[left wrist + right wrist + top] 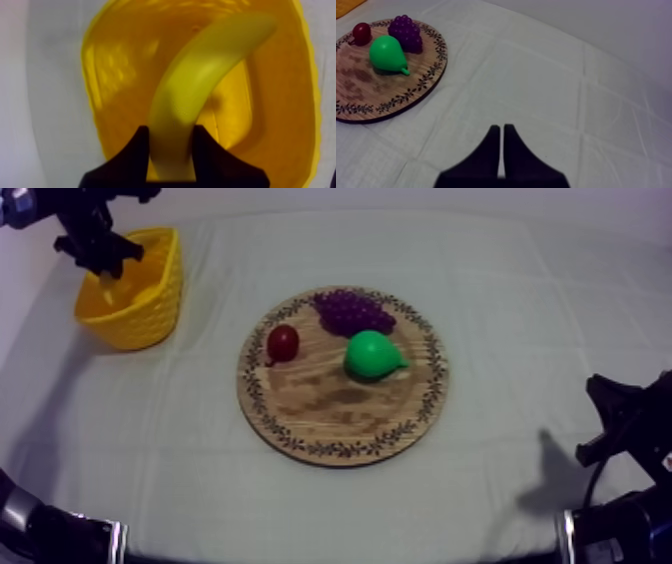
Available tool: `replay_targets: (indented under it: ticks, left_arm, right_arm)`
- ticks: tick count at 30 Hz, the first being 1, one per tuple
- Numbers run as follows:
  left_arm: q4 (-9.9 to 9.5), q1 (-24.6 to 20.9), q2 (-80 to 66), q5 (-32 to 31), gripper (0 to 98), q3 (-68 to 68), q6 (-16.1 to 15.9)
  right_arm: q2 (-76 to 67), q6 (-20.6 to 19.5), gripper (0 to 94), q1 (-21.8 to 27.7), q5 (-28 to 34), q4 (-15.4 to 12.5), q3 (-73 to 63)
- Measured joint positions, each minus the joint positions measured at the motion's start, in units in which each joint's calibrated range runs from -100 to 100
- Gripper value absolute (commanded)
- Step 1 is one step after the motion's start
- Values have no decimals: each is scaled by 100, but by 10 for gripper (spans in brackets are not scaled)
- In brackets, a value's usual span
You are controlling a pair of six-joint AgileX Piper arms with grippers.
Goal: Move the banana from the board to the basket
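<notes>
Left wrist view: left claw (171,132) clamps banana (210,70) by one end, long axis reaching over yellow basket (120,65).

tbl (520,308) | wooden board (330,410) ctr | yellow basket (150,316) L side, apart frm board

The left gripper (171,132) is closed round one end of the banana (200,75), a black finger (131,156) pressed against each side of the fruit. From that grip the banana curves up and away over the open mouth of the yellow basket (115,75), its far tip near the basket's far wall. The grey-white cloth (50,90) shows outside the basket's rim on both sides.
</notes>
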Motion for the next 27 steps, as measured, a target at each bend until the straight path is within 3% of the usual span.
replay_targets:
  ticks: [7,19,25,27]
  left_arm:
    - [61,-83,200,-336,202,329,182]
    - [350,-185,273,-585,424,185,88]
    - [473,-202,250,-863,445,313,-39]
    - [503,-210,232,-947,412,376,-54]
  right_arm:
    - [0,0,5,0,0,0,0]
    - [0,0,5,0,0,0,0]
    - [0,0,5,0,0,0,0]
    - [0,0,5,0,0,0,0]
